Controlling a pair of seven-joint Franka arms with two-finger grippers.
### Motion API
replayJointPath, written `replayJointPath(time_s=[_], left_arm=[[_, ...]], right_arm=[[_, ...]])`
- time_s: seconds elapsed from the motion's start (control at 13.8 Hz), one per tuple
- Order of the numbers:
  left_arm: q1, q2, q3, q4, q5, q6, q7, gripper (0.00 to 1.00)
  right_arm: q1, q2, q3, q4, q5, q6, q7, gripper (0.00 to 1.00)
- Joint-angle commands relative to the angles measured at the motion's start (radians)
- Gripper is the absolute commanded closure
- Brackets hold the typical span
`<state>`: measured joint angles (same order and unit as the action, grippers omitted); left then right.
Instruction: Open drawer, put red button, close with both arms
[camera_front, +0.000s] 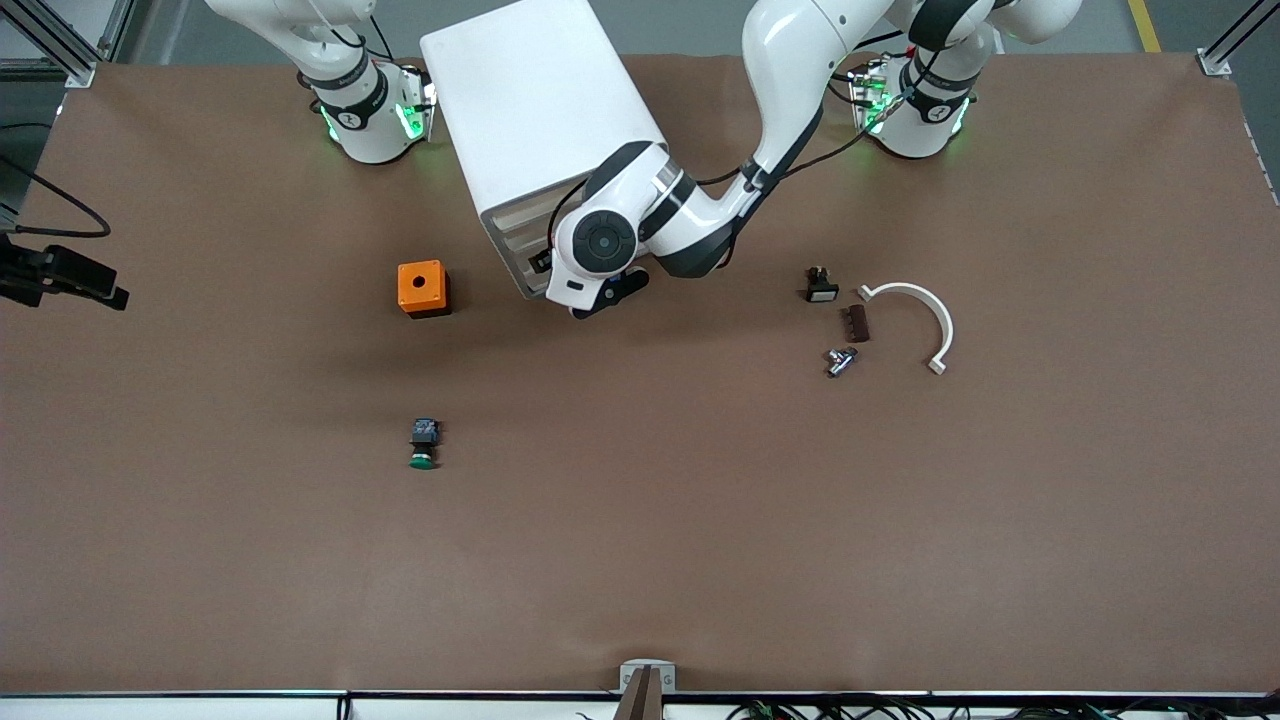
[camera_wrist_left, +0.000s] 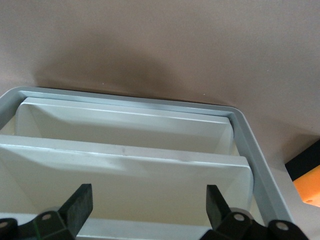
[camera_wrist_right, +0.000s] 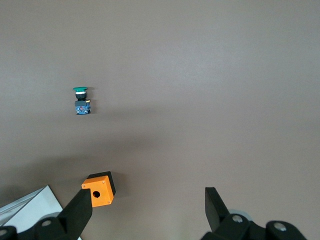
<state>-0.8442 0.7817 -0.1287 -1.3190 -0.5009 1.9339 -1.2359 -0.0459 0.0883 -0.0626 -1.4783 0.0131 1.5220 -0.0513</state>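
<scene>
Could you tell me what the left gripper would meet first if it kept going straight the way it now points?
Most likely the pale drawer front of the cabinet; the open left gripper points steeply down at it.

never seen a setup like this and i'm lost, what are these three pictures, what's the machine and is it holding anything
The machine is two white robot arms bolted at one edge of a brown table. The wide picture looks down from a high camera facing them. The other two come from cameras on the arms' wrists; the black prongs at their lower edge are gripper fingers.

The left gripper is open at the front of a white cabinet, just over one of its drawers. The right gripper is open, high over the table, waiting. Neither holds anything.

On the table lie an orange box, a green-capped button nearer the front camera, and, toward the left arm's end, a white curved piece beside a few small parts. No red button shows.
</scene>
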Motion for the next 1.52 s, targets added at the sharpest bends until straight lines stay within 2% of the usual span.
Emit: replayJointPath(time_s=[0.0, 0.22, 0.36, 0.58, 0.8, 1.08, 1.45], left_arm=[[0.011, -0.022, 0.012, -0.003, 0.054, 0.004, 0.001, 0.0], [0.1, -0.074, 0.012, 0.004, 0.133, -0.003, -0.007, 0.0], [0.192, -0.155, 0.012, 0.009, 0.145, -0.018, 0.004, 0.0], [0.295, -0.274, 0.012, 0.009, 0.221, -0.128, 0.065, 0.0], [0.41, -0.353, 0.011, 0.009, 0.301, -0.251, 0.18, 0.0], [0.558, -0.421, 0.012, 0.008, 0.311, -0.343, 0.384, 0.0], [0.658, -0.444, 0.012, 0.007, 0.416, -0.418, 0.568, 0.0]], right_arm=[[-0.008, -0.076, 0.006, -0.074, 0.005, 0.009, -0.019, 0.0], [-0.006, -0.146, 0.006, -0.167, 0.005, 0.064, -0.022, 0.0], [-0.003, -0.186, 0.006, -0.223, 0.005, 0.09, -0.022, 0.0], [0.0, -0.248, 0.007, -0.301, 0.005, 0.132, -0.022, 0.0], [-0.003, -0.254, 0.007, -0.307, 0.005, 0.133, -0.022, 0.0], [-0.002, -0.254, 0.009, -0.306, 0.005, 0.133, -0.022, 0.0], [-0.002, -0.251, 0.009, -0.303, 0.005, 0.121, -0.019, 0.0]])
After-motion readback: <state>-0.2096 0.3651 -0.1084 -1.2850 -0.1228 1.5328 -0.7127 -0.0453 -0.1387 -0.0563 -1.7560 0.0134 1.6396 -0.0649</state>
